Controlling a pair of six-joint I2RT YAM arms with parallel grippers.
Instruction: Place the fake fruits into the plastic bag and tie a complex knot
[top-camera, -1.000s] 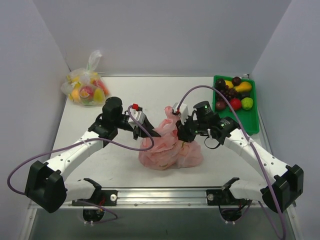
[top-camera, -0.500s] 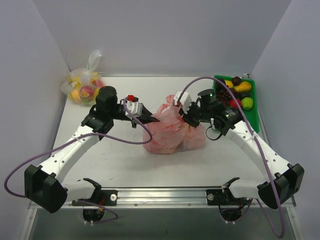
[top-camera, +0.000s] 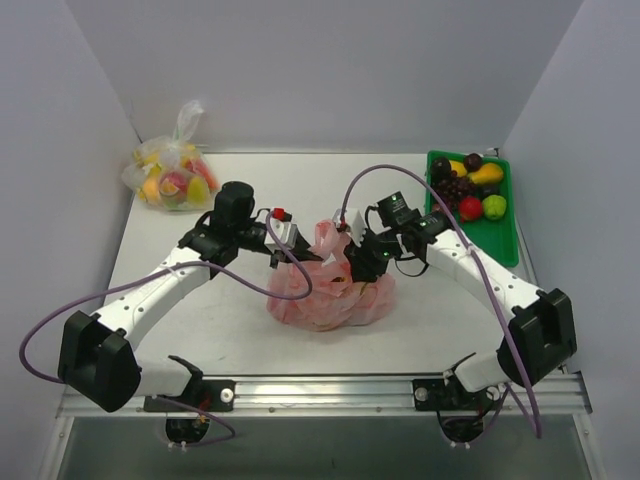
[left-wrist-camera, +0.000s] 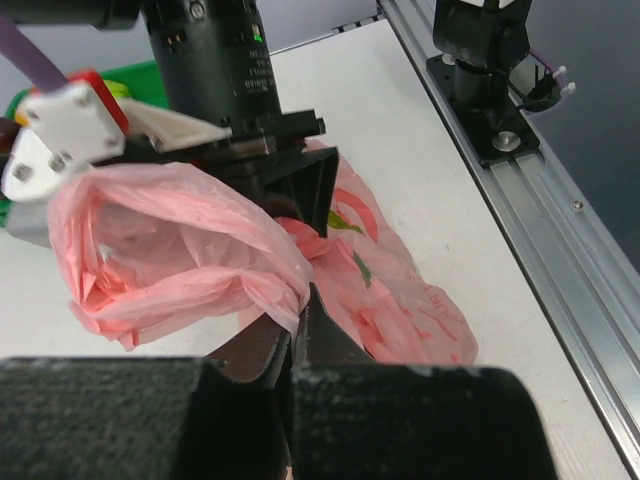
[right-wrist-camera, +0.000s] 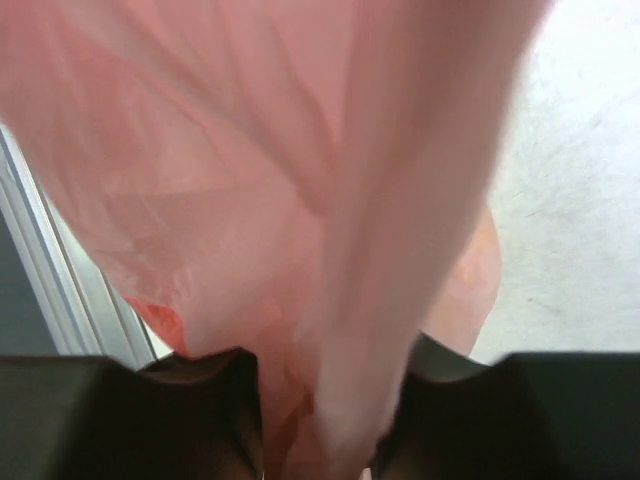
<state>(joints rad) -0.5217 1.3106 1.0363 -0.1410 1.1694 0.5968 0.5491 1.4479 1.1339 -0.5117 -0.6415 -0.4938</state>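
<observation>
In the top view, the plastic bag lay nearer the front edge and a little further left than half a second earlier, when it had been hoisted toward the far side. Both arms had drawn in with it. The left gripper and right gripper sat closer together at the bag's raised top, the left clenched on pink film, the right opening. The remaining fake fruits stayed in the green tray at the right edge, well apart from the bag, and the clear bag rested in the far left corner. Bare table lay open in front of the bag up to the rail, and behind it as well. From the left wrist, the left gripper pinched a fold of the plastic bag with its jaws pressed tight. The right gripper was opening at the bag, lower down, on the opposite side. The bag's body spread over the table, short of the rail. From the right wrist, the plastic bag filled nearly everything. A strip of it ran down between the fingers of the right gripper, which was opening. A patch of table showed at the right.
</observation>
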